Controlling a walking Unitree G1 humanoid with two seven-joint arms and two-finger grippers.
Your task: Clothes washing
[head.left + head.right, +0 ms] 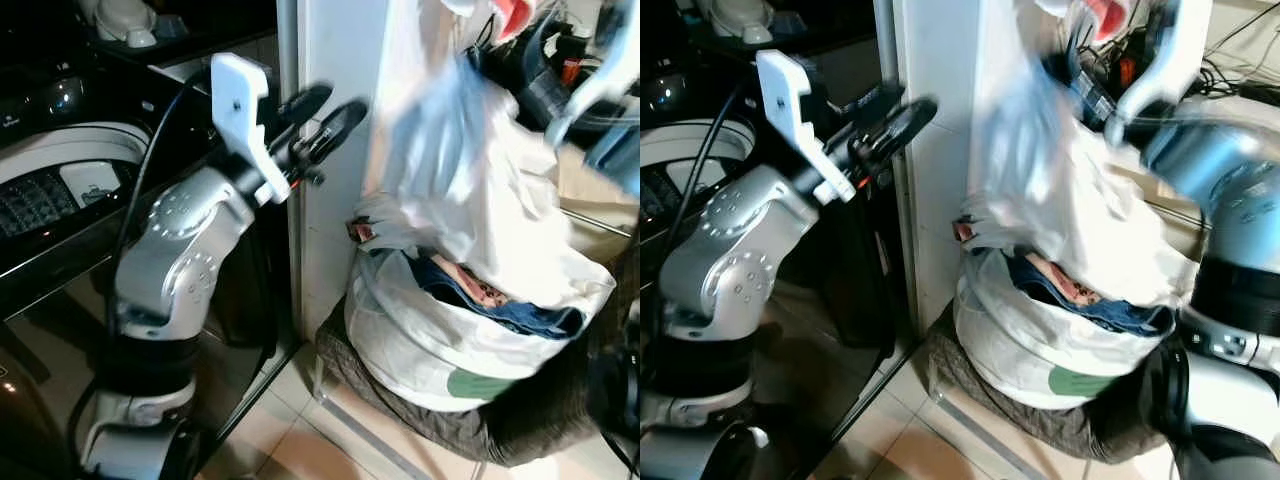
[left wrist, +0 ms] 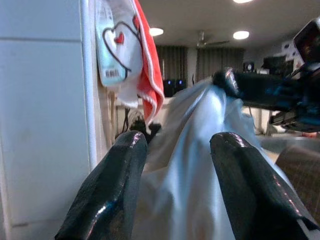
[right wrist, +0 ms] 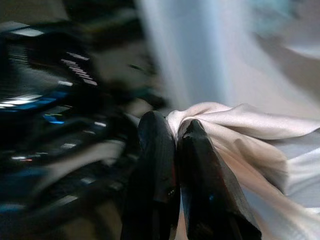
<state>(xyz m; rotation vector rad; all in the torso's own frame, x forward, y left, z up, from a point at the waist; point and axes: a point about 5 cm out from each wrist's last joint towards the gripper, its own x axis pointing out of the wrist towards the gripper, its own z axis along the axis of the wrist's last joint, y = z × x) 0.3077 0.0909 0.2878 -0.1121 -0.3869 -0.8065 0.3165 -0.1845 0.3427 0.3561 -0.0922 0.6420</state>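
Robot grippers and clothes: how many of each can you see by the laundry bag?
Robot grippers: 2 (left gripper, right gripper)
White garment being lifted: 1
Blue jeans in the white laundry bag: 1
Total: 4

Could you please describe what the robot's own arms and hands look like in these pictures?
Both arms are silver metal with rounded, bolt-studded joints and black bands between segments. The left hand has two long, glossy black fingers on a white angular bracket, a small red mark at their base, and a black cable looping along the arm. The right hand has matching black fingers.
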